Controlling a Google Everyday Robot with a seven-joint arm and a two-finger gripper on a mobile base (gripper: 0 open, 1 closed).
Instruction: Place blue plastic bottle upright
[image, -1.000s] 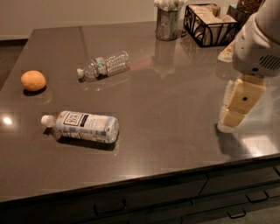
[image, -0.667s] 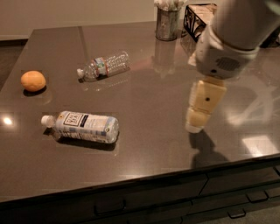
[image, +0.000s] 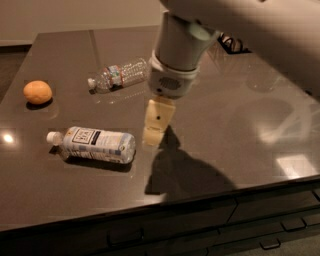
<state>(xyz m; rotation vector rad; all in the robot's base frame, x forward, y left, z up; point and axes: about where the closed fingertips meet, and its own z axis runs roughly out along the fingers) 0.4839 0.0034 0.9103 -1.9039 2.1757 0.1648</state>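
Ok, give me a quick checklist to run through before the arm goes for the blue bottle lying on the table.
1. Target found: blue plastic bottle in full view: ok.
2. Bottle upright: not ok, it lies on its side, white cap pointing left.
3. Cap on: ok.
4. Gripper over the bottle: not ok, it hangs just right of the base end.
5. Small bottle and orange apart from the target: ok.

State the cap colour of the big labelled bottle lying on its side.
White cap, seen in the camera view; the blue plastic bottle lies left of the gripper.
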